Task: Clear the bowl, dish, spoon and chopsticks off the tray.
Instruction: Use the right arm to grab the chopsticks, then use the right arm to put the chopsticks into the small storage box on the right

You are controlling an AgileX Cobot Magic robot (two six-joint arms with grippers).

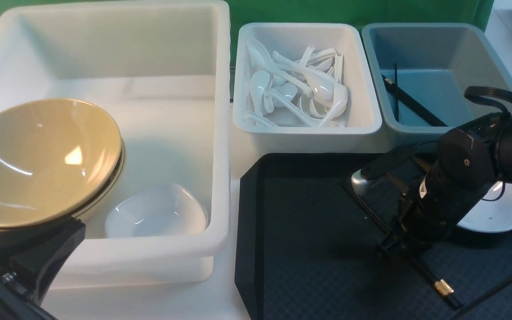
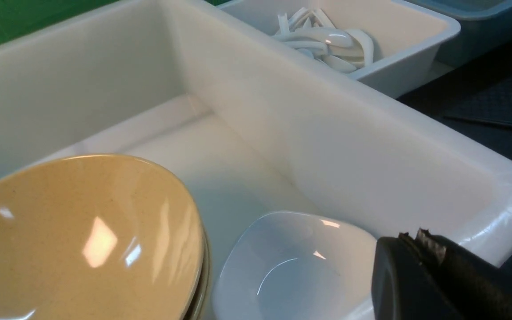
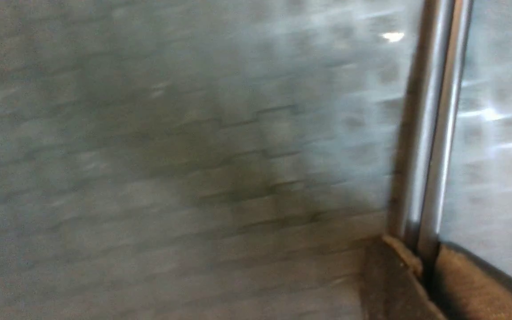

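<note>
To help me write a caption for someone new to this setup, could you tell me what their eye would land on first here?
Probably the glossy tan bowl, tilted in the large white tub on the robot's left. Next would come the black right arm reaching over the black tray, its gripper closed around the chopsticks.

Chopsticks (image 3: 434,133) between the pincer (image 3: 427,262) tips, above blurred textured tray (image 3: 171,155).
</note>
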